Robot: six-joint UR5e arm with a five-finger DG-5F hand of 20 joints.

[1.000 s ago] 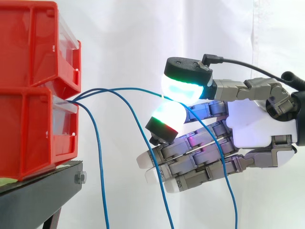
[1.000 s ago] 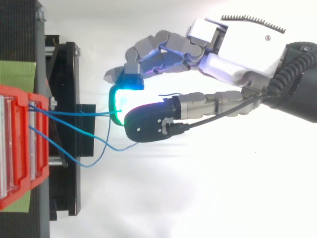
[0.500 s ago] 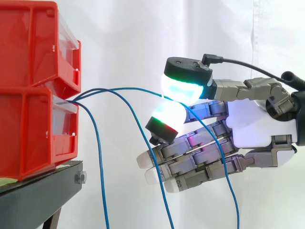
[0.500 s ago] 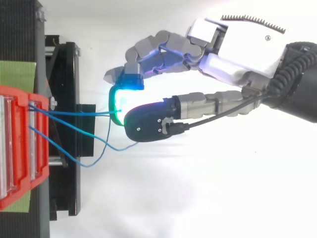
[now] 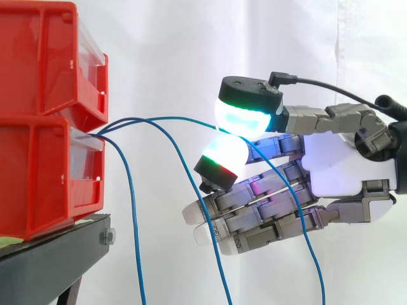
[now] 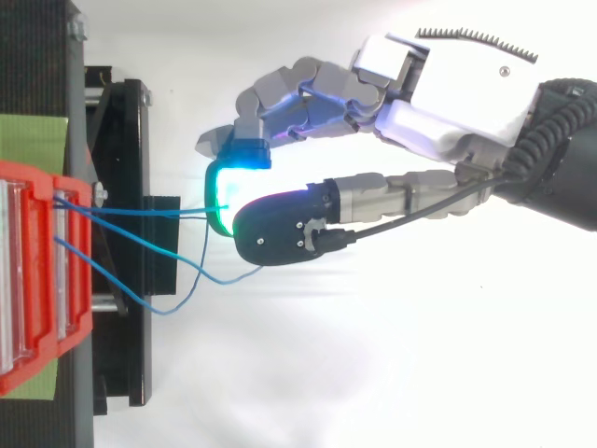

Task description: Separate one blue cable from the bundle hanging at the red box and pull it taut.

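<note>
Hardly anything had shifted since the earlier frames: only the free tail of the pinched cable, low in the side view, had swung slightly further from the stacked red plastic bins (image 5: 44, 127). The robot's grey-and-white hand (image 5: 343, 168) was closed in a pinch, its glowing green-white fingertips (image 5: 245, 114) pressed together on one thin blue cable (image 5: 191, 119). Its other fingers were half curled below and held nothing.

That cable ran from the front of the lower bin, arched up to the pinch, then dropped past the hand. It was not yet drawn out of the bin; the arch still carried slack, so the pull remained.

Two other blue cables (image 5: 132, 210) hung loose between the bins and the hand, the nearer one crossing just by the lower fingers, where it might snag. Open room lay before the white curtain (image 5: 191, 51), away from the bins and the black metal stand (image 5: 57, 254)
</note>
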